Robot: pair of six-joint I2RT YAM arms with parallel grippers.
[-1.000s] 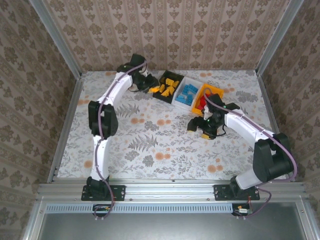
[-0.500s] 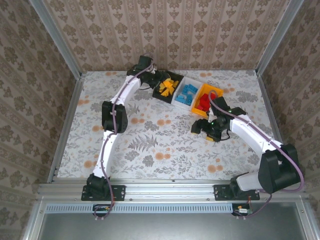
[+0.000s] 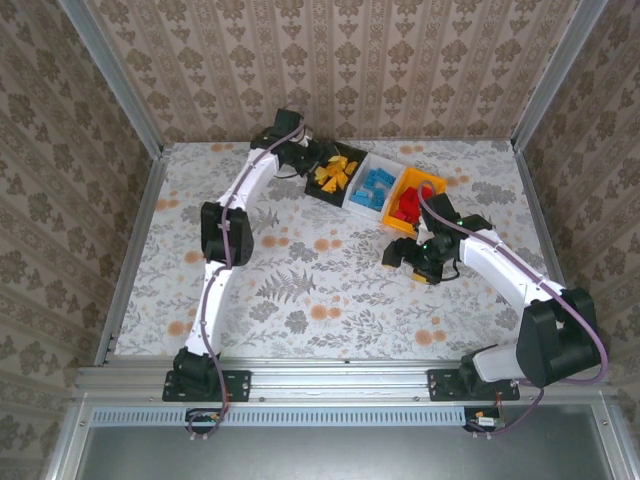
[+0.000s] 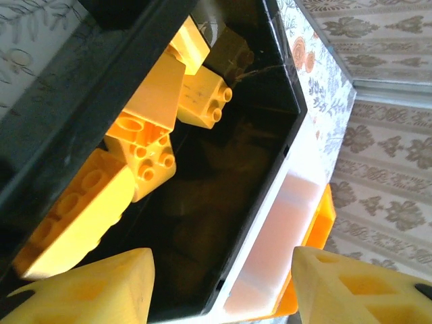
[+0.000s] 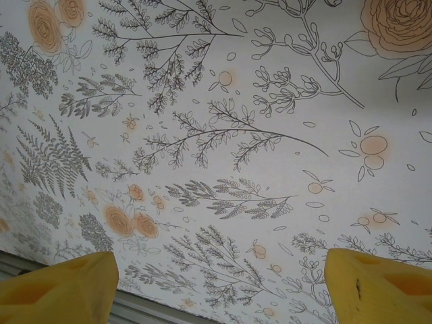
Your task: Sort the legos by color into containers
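The left gripper (image 4: 219,287) hangs parted and empty over the black rectangular plastic bin (image 4: 223,196), where orange-yellow plastic bricks (image 4: 145,101) lie piled; the right gripper (image 5: 223,283), also parted and empty, hovers above the floral tabletop (image 5: 223,135). A low left-arm retreat could snag the bin wall and spill bricks.

L gripper (image 3: 316,162) shifted toward 3 o'clock: was over table at 9 o'clock side of black bin (image 4: 61,121), now above bin's far-left end. Its jaws went from closed on an orange-yellow brick to apart, nothing between; bricks (image 4: 145,101) lie below. R arm elbow swung slightly toward 5 o'clock.
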